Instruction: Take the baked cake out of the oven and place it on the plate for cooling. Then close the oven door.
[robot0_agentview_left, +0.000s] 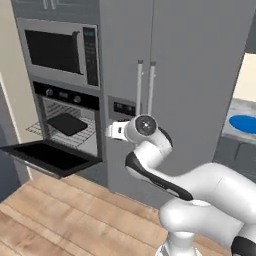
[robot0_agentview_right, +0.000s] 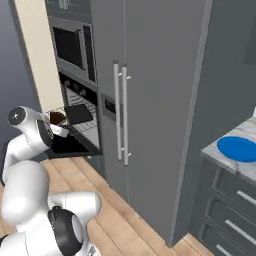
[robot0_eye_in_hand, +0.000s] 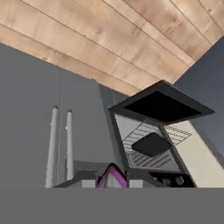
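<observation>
My tool (robot0_agentview_right: 64, 131) is almost closed around the brown cake (robot0_agentview_right: 57, 119), away from the black wall oven (robot0_agentview_left: 67, 117), so I carry it level and slowly toward the blue round plate (robot0_agentview_right: 238, 148) on the desk (robot0_agentview_right: 220, 150).

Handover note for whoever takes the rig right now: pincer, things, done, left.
Pincer: shut on a small pink-purple piece, apparently the cake, held in front of the fridge.
Oven: rack pulled out, dark tray on it looks bare.
Oven door: dropped fully open.
Plate: blue, bare, on the counter to the right of the fridge.
Done: cake out of the oven, by the look of it.
Left: carry the cake to the plate, set it down, close the oven door.
</observation>
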